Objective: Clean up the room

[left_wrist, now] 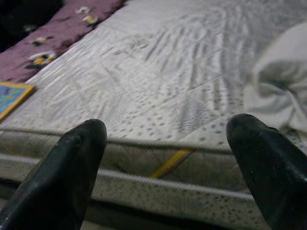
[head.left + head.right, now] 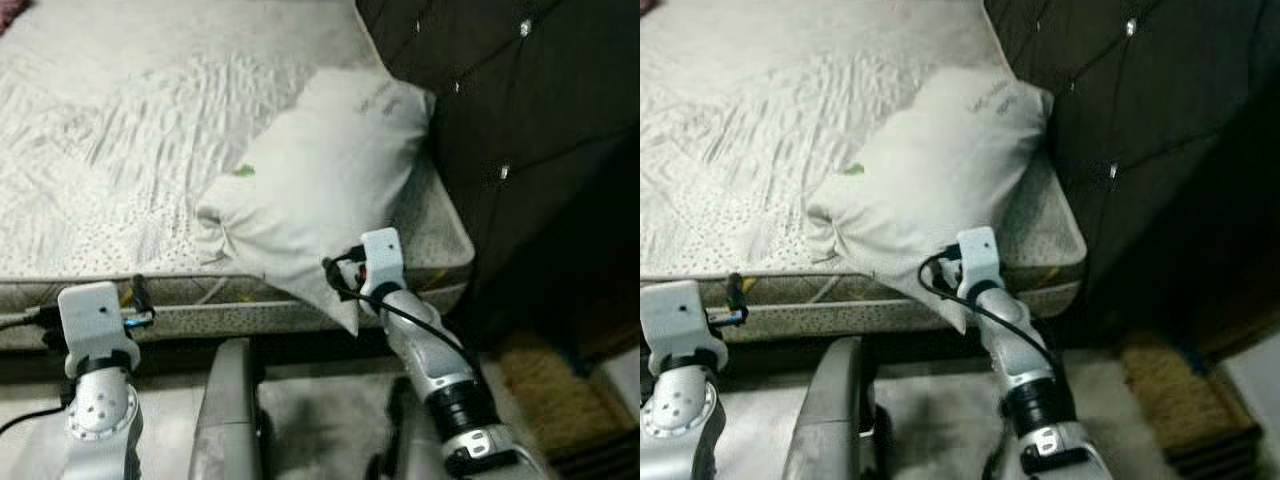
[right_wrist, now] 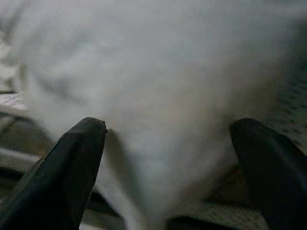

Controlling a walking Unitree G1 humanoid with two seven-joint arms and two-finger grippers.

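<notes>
Right wrist: tool (image 3: 168, 143) wide at pillow (image 3: 158, 86)

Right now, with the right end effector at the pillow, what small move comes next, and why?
Probably ease the right end effector forward and close on the pillow. Its fingers stand open either side of the corner overhanging the mattress edge, nothing gripped yet.

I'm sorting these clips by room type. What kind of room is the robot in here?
Most likely a bedroom. A bare quilted mattress lies in front of the robot, a white pillow sits at its corner, and a dark tufted headboard rises beside it.
</notes>
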